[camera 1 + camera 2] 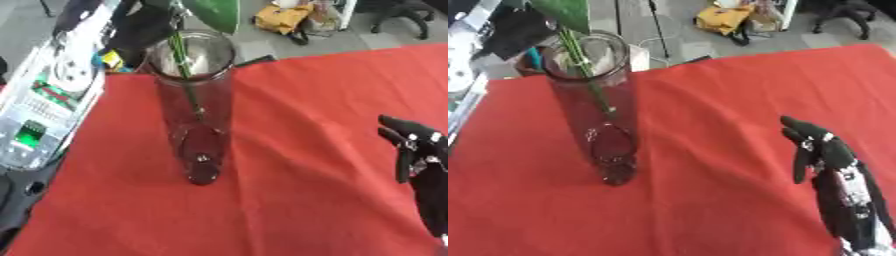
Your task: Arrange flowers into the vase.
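A tall clear glass vase stands on the red tablecloth, left of centre. A green flower stem runs down inside it, and a large green leaf rises above its rim at the top edge. My right hand shows at the lower right, black, fingers pointing left, holding nothing, well apart from the vase. My left hand shows partly at the top edge, beside the leaf.
My white and green left forearm is held over the table's left edge. Beyond the far edge are a yellow bag on the floor, a chair base and dark clutter behind the vase.
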Controlling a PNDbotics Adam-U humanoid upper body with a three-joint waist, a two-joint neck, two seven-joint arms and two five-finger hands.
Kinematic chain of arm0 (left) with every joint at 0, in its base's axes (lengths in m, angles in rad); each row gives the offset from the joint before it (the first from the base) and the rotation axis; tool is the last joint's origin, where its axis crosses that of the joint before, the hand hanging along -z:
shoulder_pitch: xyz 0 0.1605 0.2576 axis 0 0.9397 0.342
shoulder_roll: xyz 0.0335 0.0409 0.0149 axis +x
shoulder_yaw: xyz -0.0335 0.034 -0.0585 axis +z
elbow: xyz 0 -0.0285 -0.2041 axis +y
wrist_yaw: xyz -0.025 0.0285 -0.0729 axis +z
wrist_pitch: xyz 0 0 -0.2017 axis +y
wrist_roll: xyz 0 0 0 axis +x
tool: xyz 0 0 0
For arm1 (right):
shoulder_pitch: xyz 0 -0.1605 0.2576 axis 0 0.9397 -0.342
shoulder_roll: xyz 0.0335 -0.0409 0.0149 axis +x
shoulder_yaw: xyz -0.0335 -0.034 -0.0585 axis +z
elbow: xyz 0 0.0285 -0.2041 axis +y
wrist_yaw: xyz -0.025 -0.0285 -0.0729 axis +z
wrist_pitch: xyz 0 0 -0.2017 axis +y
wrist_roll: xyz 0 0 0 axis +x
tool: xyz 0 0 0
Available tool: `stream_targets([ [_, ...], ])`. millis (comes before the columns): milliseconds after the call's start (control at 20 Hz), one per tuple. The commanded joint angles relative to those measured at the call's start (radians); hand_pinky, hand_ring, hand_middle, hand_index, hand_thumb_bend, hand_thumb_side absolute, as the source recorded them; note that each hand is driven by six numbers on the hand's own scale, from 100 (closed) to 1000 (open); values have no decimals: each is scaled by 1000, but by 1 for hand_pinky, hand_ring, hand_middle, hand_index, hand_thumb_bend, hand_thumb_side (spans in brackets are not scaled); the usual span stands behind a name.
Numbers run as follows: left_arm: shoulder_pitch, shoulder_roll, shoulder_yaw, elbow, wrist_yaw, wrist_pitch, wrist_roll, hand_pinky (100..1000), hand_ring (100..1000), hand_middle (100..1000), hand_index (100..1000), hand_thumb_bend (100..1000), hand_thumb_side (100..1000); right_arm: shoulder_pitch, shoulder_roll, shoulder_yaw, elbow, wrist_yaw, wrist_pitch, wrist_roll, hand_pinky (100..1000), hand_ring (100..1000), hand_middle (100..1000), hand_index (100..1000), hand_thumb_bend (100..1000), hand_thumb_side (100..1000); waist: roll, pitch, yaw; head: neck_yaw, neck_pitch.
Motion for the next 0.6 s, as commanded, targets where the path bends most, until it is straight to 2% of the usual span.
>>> stream_targets([
  [50, -18, 31, 7, -16, -25, -6, -49, 558, 489, 632, 701, 100, 862, -1, -14, -6, -16, -1, 3, -1, 926, 923, 247, 816, 100, 1000, -5, -32, 2, -3, -4],
  [600, -23, 45, 39, -43, -61, -6, -180, 678, 584, 699, 770, 100, 963, 2, -16, -5, -16, -4, 9, 2, 927, 924, 245, 817, 100, 1000, -4, -38, 4, -3, -4],
])
